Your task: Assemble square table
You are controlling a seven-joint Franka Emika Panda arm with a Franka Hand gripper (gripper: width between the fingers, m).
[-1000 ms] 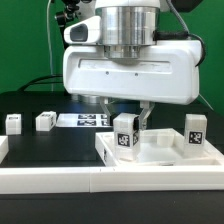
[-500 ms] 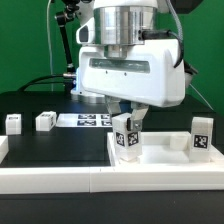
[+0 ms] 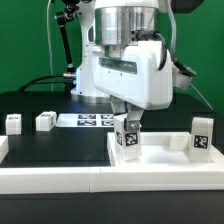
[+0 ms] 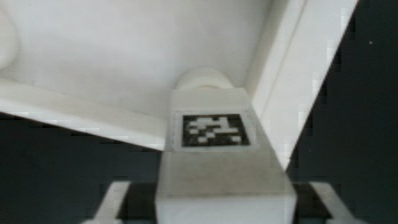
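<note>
The square table top (image 3: 165,157) is a white tray with a raised rim at the exterior view's lower right. One white leg (image 3: 126,136) with a black-and-white tag stands upright at its near left corner. My gripper (image 3: 127,120) comes down from above and is shut on this leg. In the wrist view the leg (image 4: 214,130) runs between my fingers (image 4: 118,204), with the top's rim (image 4: 302,70) beside it. A second leg (image 3: 201,137) stands on the top's right side. Two loose legs (image 3: 13,122) (image 3: 45,120) lie on the black table at the left.
The marker board (image 3: 85,120) lies flat to the right of the loose legs. Long white border rails (image 3: 55,178) run along the front edge. The arm's large white hand housing (image 3: 125,70) hangs over the table top's left part. A green wall stands behind.
The hand has turned about its vertical axis while staying on the leg. The table top and the second leg standing on it have shifted slightly toward the exterior view's right.
</note>
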